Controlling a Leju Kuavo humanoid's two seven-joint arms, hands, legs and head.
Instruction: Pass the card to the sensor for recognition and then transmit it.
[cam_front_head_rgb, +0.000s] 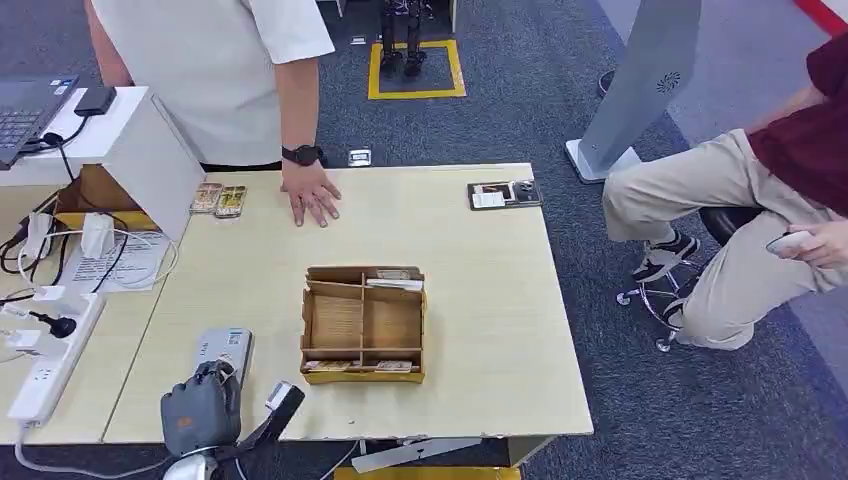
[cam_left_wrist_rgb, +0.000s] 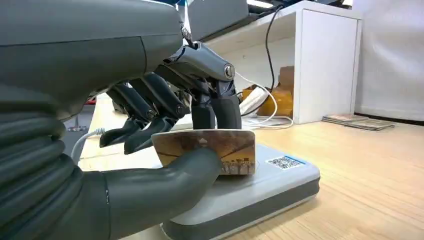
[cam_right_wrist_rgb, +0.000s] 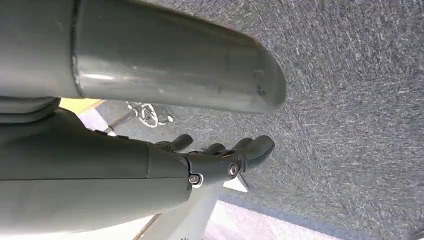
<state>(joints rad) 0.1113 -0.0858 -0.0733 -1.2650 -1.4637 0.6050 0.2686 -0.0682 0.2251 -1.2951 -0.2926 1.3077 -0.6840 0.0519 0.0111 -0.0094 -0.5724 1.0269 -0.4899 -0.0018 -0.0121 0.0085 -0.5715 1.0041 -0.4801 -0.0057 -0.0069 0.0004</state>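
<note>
My left hand (cam_front_head_rgb: 200, 408) is at the table's near left corner, over the grey sensor pad (cam_front_head_rgb: 225, 350). In the left wrist view it pinches a brown picture card (cam_left_wrist_rgb: 235, 147) between thumb and fingers. The card is held upright just above the sensor pad (cam_left_wrist_rgb: 280, 185), and I cannot tell whether they touch. My right hand (cam_right_wrist_rgb: 220, 160) hangs over grey carpet, fingers loosely extended and holding nothing.
A wooden divided box (cam_front_head_rgb: 364, 323) holding cards stands mid-table. A standing person rests a hand (cam_front_head_rgb: 310, 195) on the far edge, near two cards (cam_front_head_rgb: 218, 198). A black card holder (cam_front_head_rgb: 505, 194) lies far right. A power strip (cam_front_head_rgb: 55, 355) and cables lie left. Another person (cam_front_head_rgb: 760, 230) sits to the right.
</note>
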